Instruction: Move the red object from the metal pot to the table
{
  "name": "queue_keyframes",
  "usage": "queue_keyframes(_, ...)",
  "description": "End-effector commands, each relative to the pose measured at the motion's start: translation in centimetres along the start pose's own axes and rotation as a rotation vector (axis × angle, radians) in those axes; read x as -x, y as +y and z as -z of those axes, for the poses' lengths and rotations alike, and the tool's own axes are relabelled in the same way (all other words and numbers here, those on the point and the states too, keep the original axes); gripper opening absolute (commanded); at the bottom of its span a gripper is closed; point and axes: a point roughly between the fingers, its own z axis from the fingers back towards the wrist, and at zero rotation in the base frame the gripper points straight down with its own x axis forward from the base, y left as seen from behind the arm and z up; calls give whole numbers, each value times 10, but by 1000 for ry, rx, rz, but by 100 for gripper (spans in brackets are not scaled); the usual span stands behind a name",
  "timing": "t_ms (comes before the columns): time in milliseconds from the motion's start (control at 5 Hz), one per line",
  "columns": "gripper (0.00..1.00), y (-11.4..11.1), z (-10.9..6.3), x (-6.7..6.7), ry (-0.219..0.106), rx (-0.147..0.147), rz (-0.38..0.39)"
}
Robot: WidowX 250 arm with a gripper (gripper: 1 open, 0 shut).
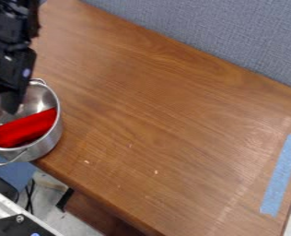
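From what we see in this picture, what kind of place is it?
Probably a robot test area, perhaps a lab: a dark robot arm reaches over a metal pot, and the wood-grain table has a strip of light blue tape.

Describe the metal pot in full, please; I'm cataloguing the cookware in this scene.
The metal pot is round, silvery and shiny, with a rim tab and a thin wire handle hanging low at its outer side. It stands upright and open at the table's left edge in the picture. The red object lies inside it. The dark gripper partly hides its far rim; contact is unclear.
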Motion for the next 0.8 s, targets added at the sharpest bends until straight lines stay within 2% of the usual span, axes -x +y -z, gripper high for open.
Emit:
queue_keyframes(0, 100, 15, -15, 3, -131, -3, -104)
queue_keyframes(200, 0, 28, -22, 5, -225, 0, -266)
queue_keyframes(400, 0, 30, -10, 15, -190, -15, -285)
queue_keyframes(600, 0, 31, 1, 25, -171, -28, -292)
